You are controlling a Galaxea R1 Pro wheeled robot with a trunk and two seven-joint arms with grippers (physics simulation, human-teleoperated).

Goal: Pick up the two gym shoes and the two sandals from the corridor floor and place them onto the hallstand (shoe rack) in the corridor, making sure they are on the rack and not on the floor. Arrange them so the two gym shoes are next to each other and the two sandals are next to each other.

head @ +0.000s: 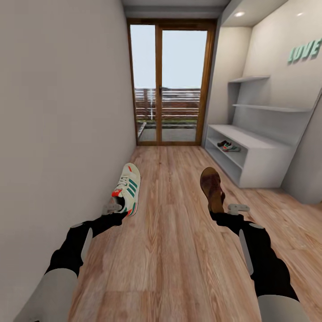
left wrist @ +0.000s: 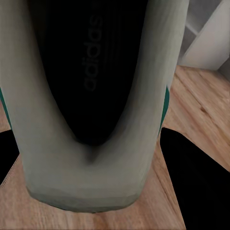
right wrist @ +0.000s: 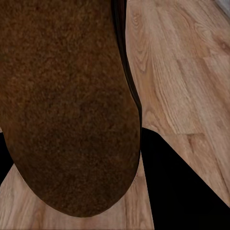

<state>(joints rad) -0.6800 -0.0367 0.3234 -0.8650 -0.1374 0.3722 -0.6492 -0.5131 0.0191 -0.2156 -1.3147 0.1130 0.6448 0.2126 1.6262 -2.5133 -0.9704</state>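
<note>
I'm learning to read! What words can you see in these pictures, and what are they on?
"adidas": inside the gym shoe held by the left gripper.
"LOVE": green letters on the wall above the hallstand, cut off at the picture's edge.
The sandal shows no words.

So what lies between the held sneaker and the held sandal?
Only bare corridor floor separates the gym shoe from the sandal, seen in the head view.

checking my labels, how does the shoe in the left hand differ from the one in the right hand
The left hand holds a gym shoe: white, laced, with green side stripes and red patches. The right hand holds a sandal: plain dark brown, flatter and narrower. The gym shoe's toe leans toward the corridor's middle, and so does the sandal's. Both are gripped at the heel end and lifted above the corridor floor.
</note>
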